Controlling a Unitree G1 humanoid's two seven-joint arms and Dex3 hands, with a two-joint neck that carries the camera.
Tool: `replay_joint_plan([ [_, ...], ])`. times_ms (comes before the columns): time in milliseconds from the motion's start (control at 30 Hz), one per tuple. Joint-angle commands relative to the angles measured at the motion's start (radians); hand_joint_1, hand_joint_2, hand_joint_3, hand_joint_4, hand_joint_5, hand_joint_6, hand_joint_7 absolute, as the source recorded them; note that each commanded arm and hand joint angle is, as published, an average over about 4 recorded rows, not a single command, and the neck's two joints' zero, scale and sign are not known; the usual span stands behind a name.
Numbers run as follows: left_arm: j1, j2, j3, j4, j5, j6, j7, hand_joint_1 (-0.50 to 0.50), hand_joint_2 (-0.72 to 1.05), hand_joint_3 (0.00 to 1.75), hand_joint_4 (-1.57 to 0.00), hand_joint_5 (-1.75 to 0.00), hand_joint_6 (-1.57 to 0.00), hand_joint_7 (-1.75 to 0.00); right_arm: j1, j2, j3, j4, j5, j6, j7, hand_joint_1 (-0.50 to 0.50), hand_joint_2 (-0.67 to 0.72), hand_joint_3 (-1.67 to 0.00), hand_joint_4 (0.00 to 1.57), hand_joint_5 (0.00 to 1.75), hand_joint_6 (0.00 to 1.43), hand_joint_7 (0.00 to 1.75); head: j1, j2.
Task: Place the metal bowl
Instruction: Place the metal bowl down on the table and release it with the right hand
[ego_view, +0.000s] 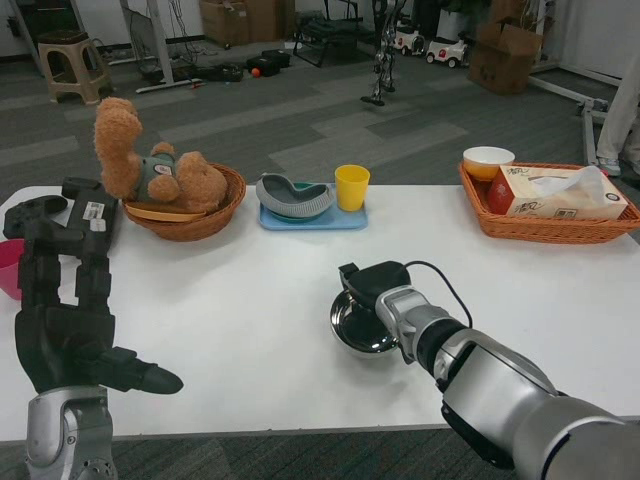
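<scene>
While the right hand (378, 290) is lying over the far rim of the metal bowl (358, 328), its black fingers are curling down around that rim and holding the bowl, which is sitting upright on the white bench (250, 290) near the front edge, a little right of centre. A black cable (440, 278) is looping from the back of that hand toward the silver forearm (510, 395) coming in from the lower right corner.

The left hand (70, 340) is hanging at the left side of the bench with nothing in it, fingers spread apart and one finger pointing right.

Along the far side of the bench, a round wicker basket (215, 215) is carrying a brown teddy bear (150, 165) that is leaning to the left. Just beside it on the right, a light blue tray (300, 220) is bearing a grey dish (295, 197) and a yellow cup (352, 187), the two standing close together. Well apart to the right, a rectangular orange basket (540, 230) is holding a tissue box (555, 195) and a white bowl (488, 160).

At the far left, a black device (85, 210) with a white label is lying on the bench, and a pink object (10, 265) is showing at the picture's left edge, partly cut off.
</scene>
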Motion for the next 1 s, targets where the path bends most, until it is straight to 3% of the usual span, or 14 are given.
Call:
replay_joint_plan([
  [33,-0.013,0.003,0.002,0.011,-0.003,-0.007,-0.001,-0.5,-0.72,0.0,-0.02,0.0,0.0,0.0,-0.014,-0.002,0.006,0.02,0.016,0.011,-0.007,0.12,-0.35,-1.43,1.08,1.07,0.56,1.29,0.001,-0.001],
  [233,-0.013,0.003,0.001,0.013,-0.006,-0.007,-0.001,-0.5,-0.72,0.0,-0.04,0.0,0.0,0.0,-0.014,0.001,0.022,0.045,0.054,0.011,-0.008,0.12,-0.35,-1.43,1.04,1.07,0.47,1.36,-0.003,-0.019],
  [400,-0.013,0.003,0.001,0.014,-0.005,-0.007,-0.001,-0.5,-0.72,0.0,-0.04,0.0,0.0,0.0,-0.014,0.001,0.028,0.062,0.08,0.011,-0.008,0.12,-0.35,-1.41,0.93,1.16,0.36,1.47,-0.002,-0.023],
  [867,-0.013,0.003,0.0,0.015,-0.006,-0.007,-0.001,-0.5,-0.72,0.0,-0.04,0.0,0.0,0.0,-0.012,0.003,0.048,0.101,0.143,0.011,-0.007,0.12,-0.35,-1.39,0.88,1.16,0.36,1.47,0.01,-0.012],
  [1000,-0.013,0.003,0.001,0.015,-0.006,-0.007,-0.001,-0.5,-0.72,0.0,-0.04,0.0,0.0,0.0,-0.012,0.003,0.048,0.104,0.147,0.01,-0.007,0.12,-0.35,-1.43,0.83,1.26,0.34,1.47,0.015,-0.009],
])
